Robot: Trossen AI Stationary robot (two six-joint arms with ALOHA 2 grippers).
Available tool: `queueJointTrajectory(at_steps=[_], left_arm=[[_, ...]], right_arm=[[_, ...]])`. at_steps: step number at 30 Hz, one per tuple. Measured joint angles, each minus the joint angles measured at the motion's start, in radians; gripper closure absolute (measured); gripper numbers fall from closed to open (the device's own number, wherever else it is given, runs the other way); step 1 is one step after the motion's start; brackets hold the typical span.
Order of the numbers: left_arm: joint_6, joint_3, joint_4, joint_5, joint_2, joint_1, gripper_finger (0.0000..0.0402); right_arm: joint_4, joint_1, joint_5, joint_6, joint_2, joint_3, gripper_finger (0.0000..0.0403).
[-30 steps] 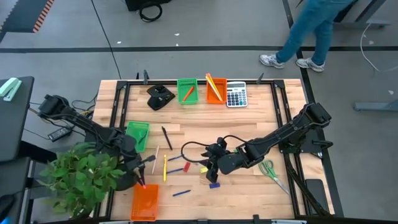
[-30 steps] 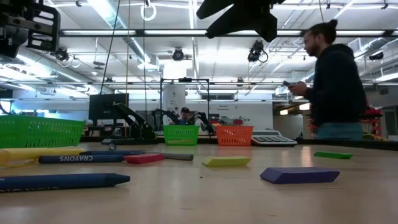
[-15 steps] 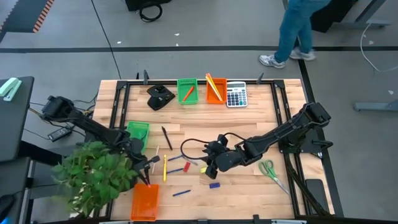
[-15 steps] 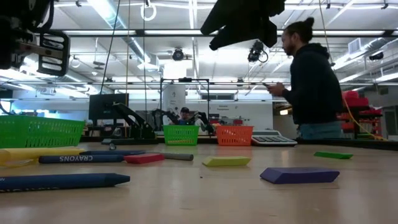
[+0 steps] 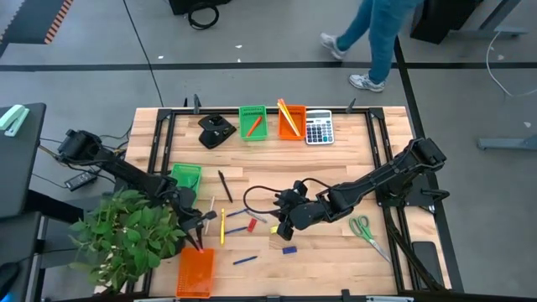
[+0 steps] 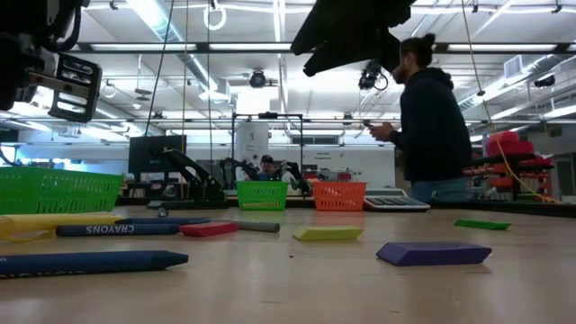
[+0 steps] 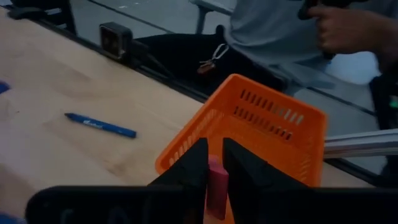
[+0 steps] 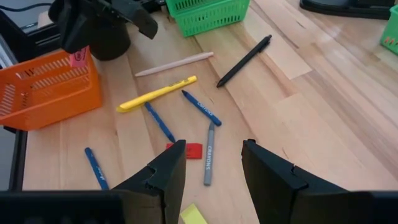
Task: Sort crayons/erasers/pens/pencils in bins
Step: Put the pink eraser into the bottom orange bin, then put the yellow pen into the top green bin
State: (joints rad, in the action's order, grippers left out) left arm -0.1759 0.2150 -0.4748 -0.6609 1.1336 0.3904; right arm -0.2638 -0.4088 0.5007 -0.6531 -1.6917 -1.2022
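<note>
My left gripper (image 7: 215, 163) is shut on a pink eraser (image 7: 216, 186) above the near-left orange bin (image 7: 267, 130), which also shows in the high view (image 5: 195, 273). My right gripper (image 8: 211, 180) hangs open and empty above the middle of the table (image 5: 284, 225). Below it lie a yellow eraser (image 8: 194, 214), a red eraser (image 8: 189, 150), blue crayons (image 8: 200, 107), a yellow pencil (image 8: 158, 93), a pale pencil (image 8: 174, 63) and a black pen (image 8: 244, 60). A green bin (image 5: 186, 178) stands at the left, and a green (image 5: 253, 122) and an orange bin (image 5: 290, 122) at the far edge. My left gripper pinches the pink eraser between its two fingers, which lie on the eraser's two broad sides (image 7: 217, 177). The fingers slant down toward the table's near edge. The eraser is lifted clear, over the orange bin's rim (image 7: 186, 155).
A potted plant (image 5: 130, 239) stands beside the left arm at the near left. A grey calculator (image 5: 319, 128) and a black object (image 5: 216, 132) lie at the far edge, green-handled scissors (image 5: 367, 231) at the right. A blue eraser (image 5: 289, 249) lies near the front. A person (image 6: 432, 126) walks behind the table.
My left gripper has come down a little with the pink eraser and has shifted slightly toward the table's right, staying over the orange bin. The person behind the table has walked on toward the left.
</note>
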Motion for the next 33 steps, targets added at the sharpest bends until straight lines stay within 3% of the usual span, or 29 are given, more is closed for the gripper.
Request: queueJointTrajectory(at_steps=[4, 10, 13, 17, 22, 26, 33], left_arm=[[0.007, 0.000, 0.000, -0.053, 0.000, 0.001, 0.0362], [0.008, 0.000, -0.002, -0.053, 0.000, 0.026, 0.0395], [0.008, 0.000, 0.000, -0.044, 0.000, 0.028, 0.0388], [0.008, 0.000, 0.001, 0.050, 0.000, 0.007, 0.0359], [-0.021, 0.000, 0.001, 0.161, -0.002, -0.071, 0.0335], [-0.027, 0.000, -0.009, 0.191, -0.003, -0.165, 0.0326], [0.031, 0.000, -0.036, 0.268, -0.003, -0.337, 0.0334]], right_arm=[[0.000, 0.001, 0.000, 0.002, 0.000, 0.000, 0.0241], [0.000, 0.001, 0.000, 0.001, 0.000, 0.000, 0.0241], [0.000, 0.002, 0.001, 0.006, 0.000, 0.000, 0.0241], [0.000, 0.015, 0.014, 0.006, 0.000, 0.000, 0.0241], [-0.002, 0.050, 0.022, 0.052, -0.022, -0.001, 0.0241], [0.003, 0.070, 0.007, 0.138, -0.083, -0.001, 0.0241], [0.001, 0.127, 0.024, 0.268, -0.143, 0.000, 0.0241]])
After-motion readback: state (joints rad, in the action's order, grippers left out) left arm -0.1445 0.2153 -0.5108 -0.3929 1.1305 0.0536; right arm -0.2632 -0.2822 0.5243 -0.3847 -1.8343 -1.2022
